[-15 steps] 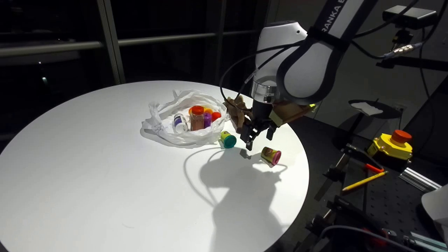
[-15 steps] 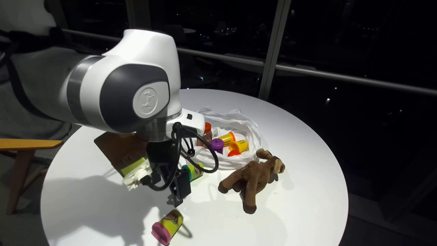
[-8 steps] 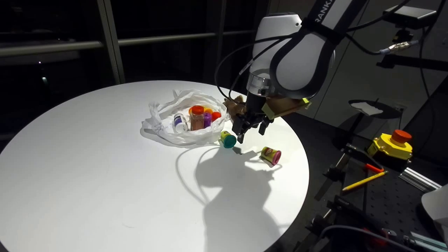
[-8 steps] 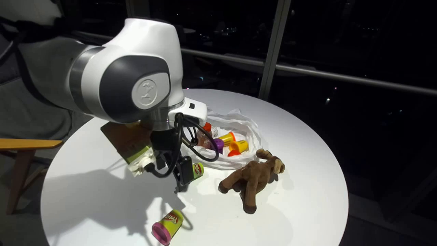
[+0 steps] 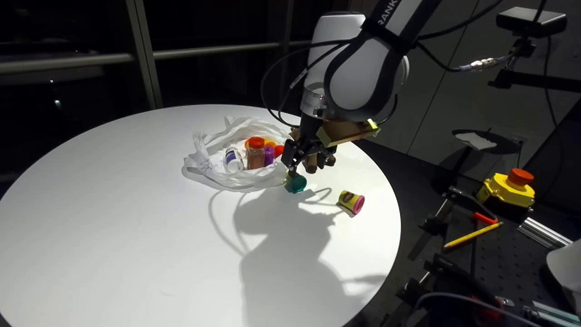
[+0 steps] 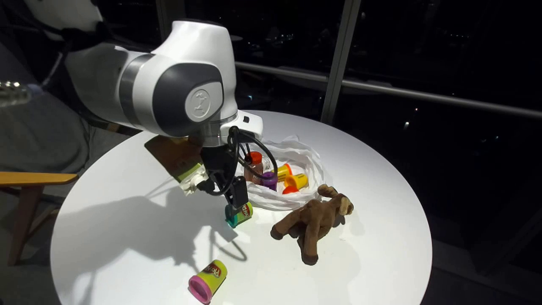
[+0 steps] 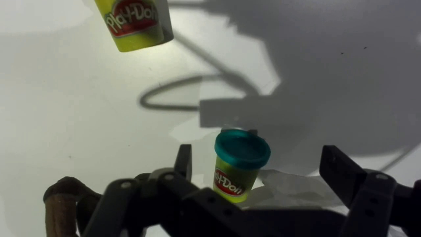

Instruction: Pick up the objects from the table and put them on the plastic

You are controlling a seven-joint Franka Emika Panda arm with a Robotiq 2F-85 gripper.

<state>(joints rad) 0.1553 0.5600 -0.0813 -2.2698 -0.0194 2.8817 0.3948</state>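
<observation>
The plastic [image 5: 202,159], a crumpled white bag, holds a red-lidded jar [image 5: 255,158], a white bottle [image 5: 234,161], a purple tub [image 6: 269,181] and yellow cans [image 6: 296,181]. Against its near edge lies a yellow-green can with a teal lid [image 7: 241,149]. Above that can is my gripper [image 7: 257,148], open, with the can showing between its fingers, nearer the left one; I cannot tell that either touches it. A pink-lidded can [image 6: 208,280] lies apart on the table. The brown plush animal [image 6: 315,220] lies beside the bag, partly behind the gripper in an exterior view.
All this sits on a round white table [image 5: 113,227]. A brown box-like part [image 5: 342,131] and looping cables [image 6: 271,156] ride on the wrist. Off the table stand a yellow emergency-stop box [image 5: 506,190] and a chair with a wooden armrest [image 6: 38,178].
The arm has moved from between the two loose cans toward the bag, and it now hangs over the teal-lidded can. The jaws have stayed open, and no object has moved.
</observation>
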